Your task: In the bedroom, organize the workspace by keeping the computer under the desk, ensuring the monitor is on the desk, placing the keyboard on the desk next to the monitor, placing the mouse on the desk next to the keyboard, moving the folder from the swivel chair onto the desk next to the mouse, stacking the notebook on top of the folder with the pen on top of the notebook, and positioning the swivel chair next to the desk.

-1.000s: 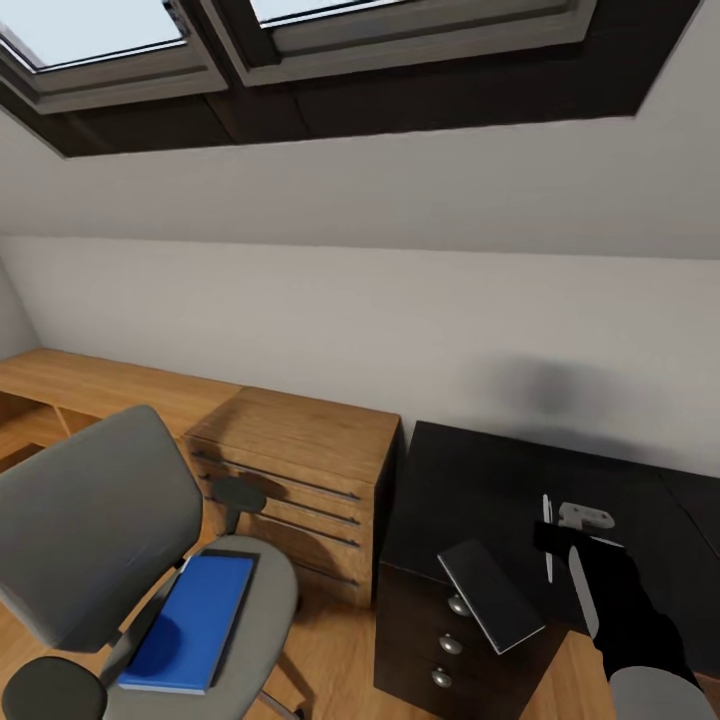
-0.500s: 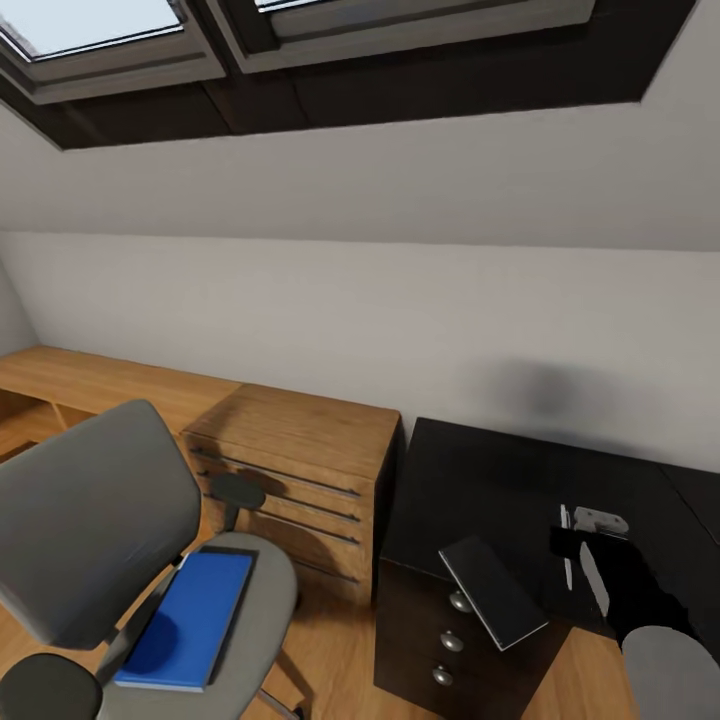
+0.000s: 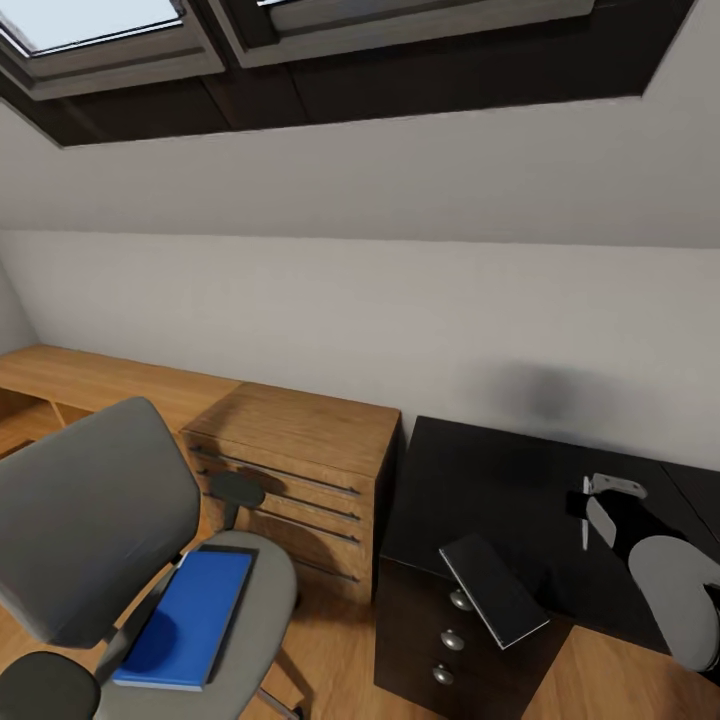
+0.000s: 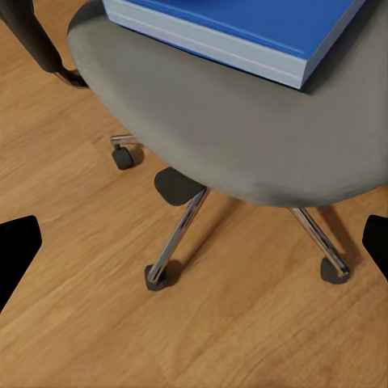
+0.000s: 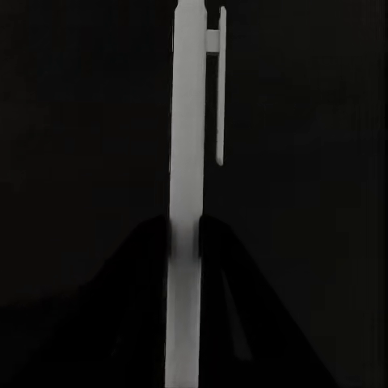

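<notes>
A blue folder [image 3: 188,615] lies on the seat of the grey swivel chair [image 3: 90,520] at the lower left. In the left wrist view the folder [image 4: 242,28] and the chair seat [image 4: 242,137] lie below my left gripper [image 4: 198,242], which is open and holds nothing. A dark notebook [image 3: 492,591] overhangs the front edge of the black cabinet [image 3: 480,480]. My right gripper [image 3: 590,512] hangs over the cabinet's right part, shut on a white pen [image 3: 585,526]. Up close, the pen [image 5: 187,145] runs lengthwise between the dark fingers [image 5: 149,250].
A wooden drawer unit [image 3: 300,440] stands between the chair and the black cabinet. The wooden desk top [image 3: 70,380] runs off to the left along the white wall. Skylight windows [image 3: 110,30] sit overhead. The chair's castors [image 4: 158,276] rest on wood floor.
My right arm has carried the pen to the right and a little farther back over the black cabinet. The view tilted slightly at first. Chair, folder and notebook stayed put.
</notes>
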Tool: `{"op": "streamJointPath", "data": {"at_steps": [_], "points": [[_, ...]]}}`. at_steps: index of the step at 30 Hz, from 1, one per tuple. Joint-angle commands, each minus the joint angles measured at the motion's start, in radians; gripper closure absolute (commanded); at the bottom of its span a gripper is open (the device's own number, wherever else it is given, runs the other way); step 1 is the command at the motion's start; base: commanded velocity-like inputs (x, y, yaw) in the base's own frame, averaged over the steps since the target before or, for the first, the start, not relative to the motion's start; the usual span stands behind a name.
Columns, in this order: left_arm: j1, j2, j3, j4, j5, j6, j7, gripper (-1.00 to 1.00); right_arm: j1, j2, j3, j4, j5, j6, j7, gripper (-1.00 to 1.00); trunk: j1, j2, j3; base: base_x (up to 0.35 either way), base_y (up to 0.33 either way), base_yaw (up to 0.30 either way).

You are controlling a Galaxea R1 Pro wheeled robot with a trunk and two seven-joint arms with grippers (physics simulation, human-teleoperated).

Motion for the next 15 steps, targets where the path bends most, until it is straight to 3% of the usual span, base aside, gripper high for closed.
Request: {"op": "streamJointPath", "data": {"at_steps": [1,5,15], "points": [[-0.001,0.000,-0.009,0.000,0.003,-0.002,0.008,-1.00,-0.002,0.000,-0.007,0.001,0.009,0.005,-0.002,1.00,0.000,-0.001,-0.001,0.000,0.000,0.000],[-0.001,0.000,-0.009,0.000,0.003,-0.002,0.008,-1.00,-0.006,-0.001,-0.006,0.009,0.009,0.001,-0.008,1.00,0.000,-0.001,-0.001,0.000,0.000,0.000],[-0.001,-0.001,-0.009,0.000,0.003,-0.003,0.008,-1.00,-0.009,-0.002,-0.006,0.026,0.008,-0.034,-0.011,1.00,0.038,-0.071,-0.032,0.000,0.000,0.000]]}}
